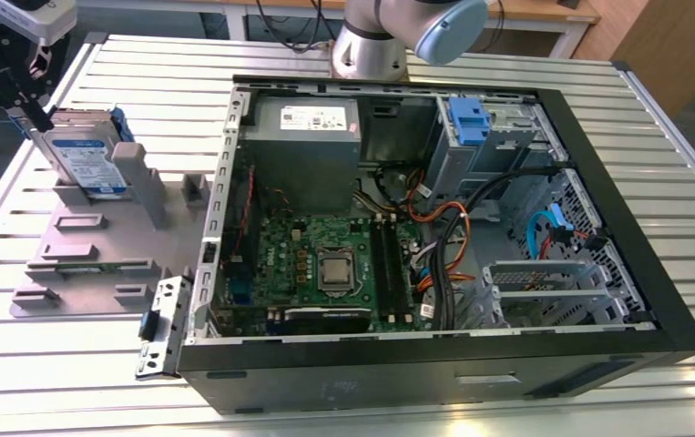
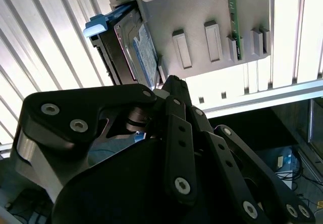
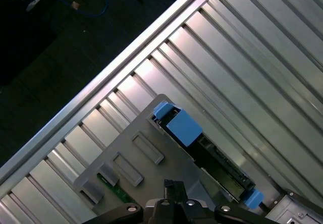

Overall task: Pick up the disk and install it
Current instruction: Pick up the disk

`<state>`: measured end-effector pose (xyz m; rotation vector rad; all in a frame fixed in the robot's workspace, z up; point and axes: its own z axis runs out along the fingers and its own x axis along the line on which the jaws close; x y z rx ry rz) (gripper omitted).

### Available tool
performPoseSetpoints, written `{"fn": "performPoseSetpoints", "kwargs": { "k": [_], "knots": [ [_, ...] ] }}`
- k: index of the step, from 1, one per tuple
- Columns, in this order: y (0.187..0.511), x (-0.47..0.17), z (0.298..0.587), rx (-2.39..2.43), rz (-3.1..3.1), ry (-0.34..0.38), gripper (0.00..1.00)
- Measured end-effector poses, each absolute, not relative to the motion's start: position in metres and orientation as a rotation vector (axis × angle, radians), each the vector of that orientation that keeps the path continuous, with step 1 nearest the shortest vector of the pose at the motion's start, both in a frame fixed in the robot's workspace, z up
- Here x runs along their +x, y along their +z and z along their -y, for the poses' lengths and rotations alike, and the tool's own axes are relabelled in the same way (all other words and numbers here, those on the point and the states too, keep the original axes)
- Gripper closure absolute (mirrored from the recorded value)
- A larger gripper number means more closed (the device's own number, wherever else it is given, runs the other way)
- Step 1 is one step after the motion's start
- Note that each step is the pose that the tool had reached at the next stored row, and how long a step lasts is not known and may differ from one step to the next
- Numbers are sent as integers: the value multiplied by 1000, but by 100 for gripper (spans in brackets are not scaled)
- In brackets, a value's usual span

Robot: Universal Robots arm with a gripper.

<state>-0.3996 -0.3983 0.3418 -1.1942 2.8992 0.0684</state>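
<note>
The disk (image 1: 84,155) stands on edge in a slot at the far end of a grey holder plate (image 1: 86,259), at the exterior view's left. It is silver with a white-and-blue label and a blue side bracket. My gripper (image 1: 42,118) hangs just above and beside the disk's upper edge, and its black fingers look shut with nothing between them. The second wrist view has the fingertips (image 2: 174,84) close to the label face of the disk (image 2: 139,50). In the first wrist view, the gripper (image 3: 171,185) is over the holder, near the disk (image 3: 219,163) and its blue bracket (image 3: 182,126).
An open computer case (image 1: 675,300) lies on the slatted metal table (image 1: 56,382), showing a motherboard (image 1: 322,264), cables and a grey power-supply box (image 1: 304,123). A blue drive-bay latch (image 1: 469,118) sits at its far side. The arm's base (image 1: 369,45) stands behind the case.
</note>
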Motion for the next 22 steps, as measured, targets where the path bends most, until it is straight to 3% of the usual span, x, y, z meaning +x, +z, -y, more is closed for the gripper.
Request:
{"fn": "performPoseSetpoints", "kwargs": {
  "k": [22],
  "knots": [
    [342,-400,398,-1216,-2891,68,89]
  ]
}}
